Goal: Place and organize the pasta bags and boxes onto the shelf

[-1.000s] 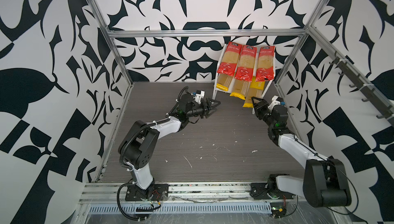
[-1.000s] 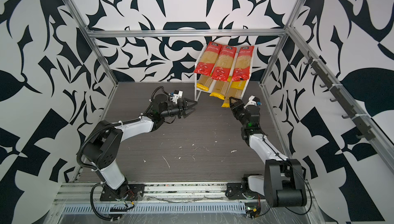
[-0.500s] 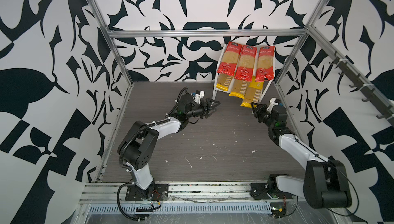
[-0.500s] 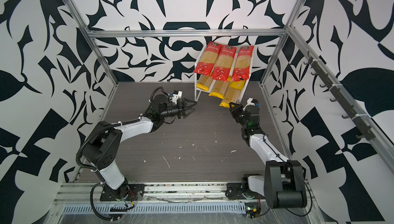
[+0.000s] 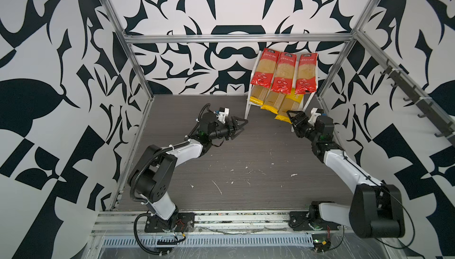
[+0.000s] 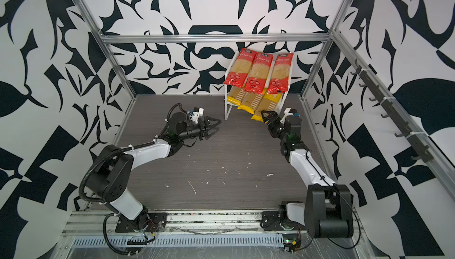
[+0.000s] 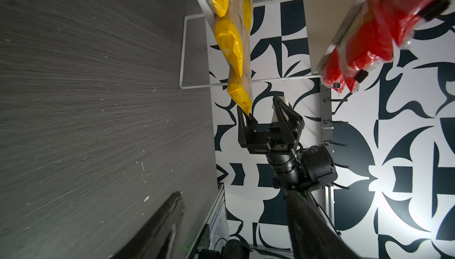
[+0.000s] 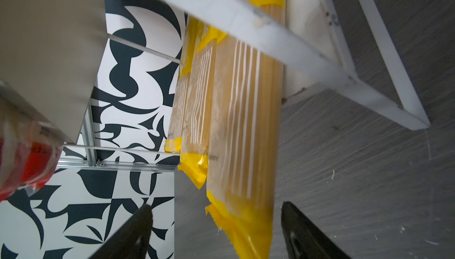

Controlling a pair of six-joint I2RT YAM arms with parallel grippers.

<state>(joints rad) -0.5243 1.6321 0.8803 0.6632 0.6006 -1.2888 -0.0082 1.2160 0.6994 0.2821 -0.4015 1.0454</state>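
Shelf (image 5: 248, 105): white two-tier rack at about 1 o'clock on the floor, against the back wall.
Top tier: three red packets (image 5: 283, 73) lie side by side.
Lower tier: three yellow packets (image 5: 272, 100); the outermost yellow packet (image 8: 242, 147), on the 3 o'clock side, juts furthest toward 6 o'clock.
Right gripper (image 8: 215, 208): at 2 o'clock, fingers spread wide on either side of that packet's yellow end, not clamped on it.
Left gripper (image 5: 242, 125): near 12 o'clock, close to the shelf's 9 o'clock leg, fingers apart, holding nothing.
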